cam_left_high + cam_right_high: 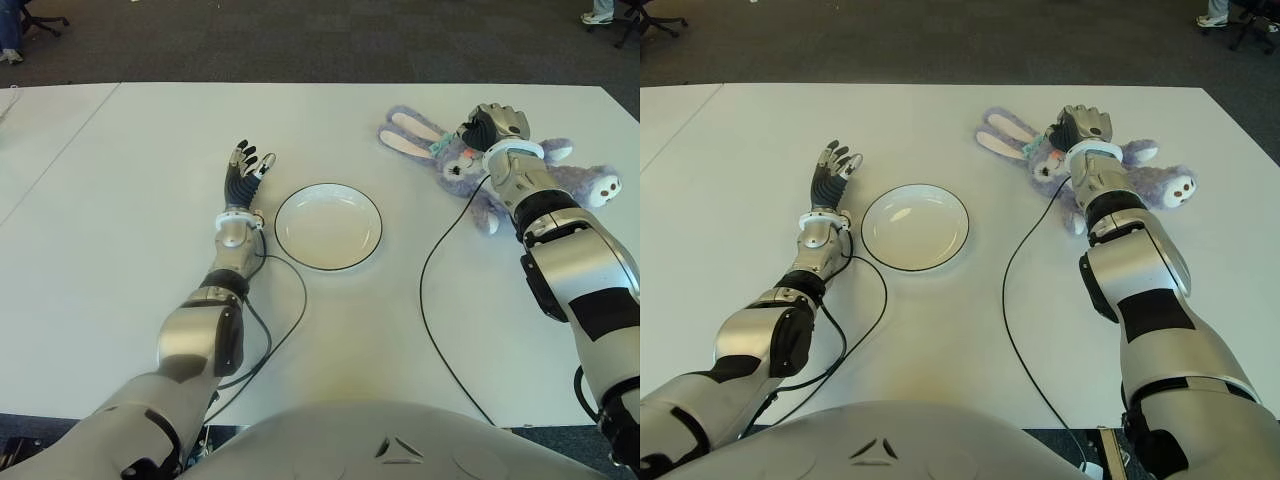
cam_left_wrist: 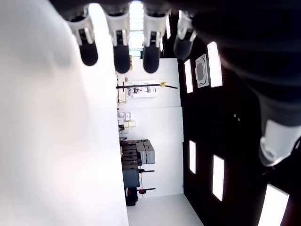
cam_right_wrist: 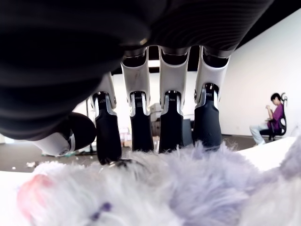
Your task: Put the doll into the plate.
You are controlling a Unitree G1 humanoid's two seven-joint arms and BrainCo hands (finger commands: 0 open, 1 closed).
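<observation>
One white surface (image 1: 120, 200) carries everything: your right robot hand (image 1: 494, 124) hovers half-curled over the soft, light, squashy doll (image 1: 575, 183), gripping nothing yet; pinch its plush middle, plate (image 1: 328, 226) lying beside the idle, open left robot hand (image 1: 246, 168).

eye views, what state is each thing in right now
plush bunny: lying flat on the table, right of the plate, not lifted
plate: empty, upright on the table
right hand: over the bunny's head, fingers curled down onto the fur, grasp not closed
left hand: open, fingers spread, left of the plate
table: white, cables trailing across it
</observation>
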